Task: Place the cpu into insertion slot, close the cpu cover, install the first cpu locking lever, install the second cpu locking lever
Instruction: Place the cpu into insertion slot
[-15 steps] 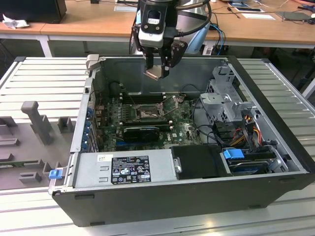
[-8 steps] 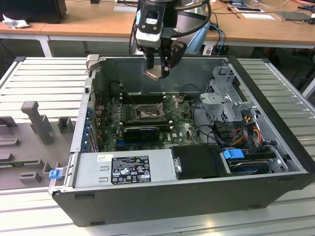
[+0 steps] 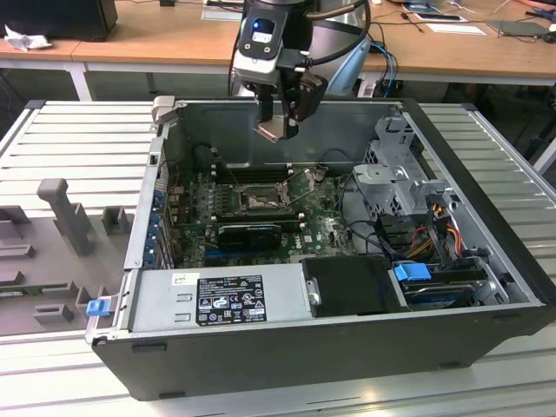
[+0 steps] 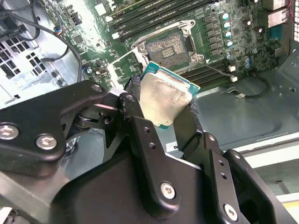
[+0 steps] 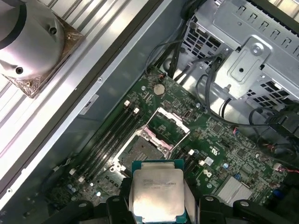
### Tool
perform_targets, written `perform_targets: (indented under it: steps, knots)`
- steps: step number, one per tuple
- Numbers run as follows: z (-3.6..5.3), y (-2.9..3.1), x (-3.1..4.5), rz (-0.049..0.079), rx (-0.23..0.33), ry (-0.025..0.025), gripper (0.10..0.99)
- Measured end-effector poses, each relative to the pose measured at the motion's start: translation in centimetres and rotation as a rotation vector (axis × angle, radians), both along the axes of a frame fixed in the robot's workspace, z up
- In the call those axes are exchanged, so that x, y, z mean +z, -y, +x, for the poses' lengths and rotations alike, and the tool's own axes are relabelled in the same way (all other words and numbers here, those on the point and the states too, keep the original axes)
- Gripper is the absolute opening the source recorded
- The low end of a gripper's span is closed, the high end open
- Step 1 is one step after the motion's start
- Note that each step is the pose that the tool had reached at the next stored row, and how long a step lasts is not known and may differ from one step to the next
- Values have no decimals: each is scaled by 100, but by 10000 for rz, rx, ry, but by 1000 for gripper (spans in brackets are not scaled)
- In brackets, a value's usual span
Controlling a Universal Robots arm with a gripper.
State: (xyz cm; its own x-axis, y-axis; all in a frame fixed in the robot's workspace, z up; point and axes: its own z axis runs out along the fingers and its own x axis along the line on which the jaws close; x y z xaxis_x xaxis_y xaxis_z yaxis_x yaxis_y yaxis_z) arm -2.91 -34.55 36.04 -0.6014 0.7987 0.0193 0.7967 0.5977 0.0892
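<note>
**CPU held above the open socket: step one in hand**

Gripper hangs over the open computer case, above the far part of the motherboard. Jaws closed part-way, clamping the cpu by two opposite edges. In both wrist views the plate sits between the black fingers, metal lid showing, green edge visible along one side. It is tilted, not level with the board.

The cpu is in the air, well apart from the insertion slot. The slot lies below and a little ahead of it, dark centre exposed, nothing seated in it.

The cpu cover stands hinged open on the side of the slot towards the drive cage; board shows through its window. One thin wire locking lever lies swung out beside the slot. I cannot make out the second.

Judgement: the first step, placing the cpu, is under way and no later step is begun. Cover not closed, levers not latched.

What seating calls for, as I read it: plate brought level with the socket face, squared to the silver rim, centred over the dark field, and let down gently. A tilted or offset entry risks the contacts. The raised cover is close by, so the fingers need clearance on that side.
</note>
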Motion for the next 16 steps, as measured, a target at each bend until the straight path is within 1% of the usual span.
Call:
perform_targets:
  steps: [4, 8, 12, 16]
  knots:
    - [-11, 0, -3, -1, -289, 0, 525]
    - [-30, -1, -8, 0, -703, 0, 525]
    - [-52, -4, -13, 0, -1235, 1, 525]
    - [-56, -6, -16, 0, -1537, 0, 525]
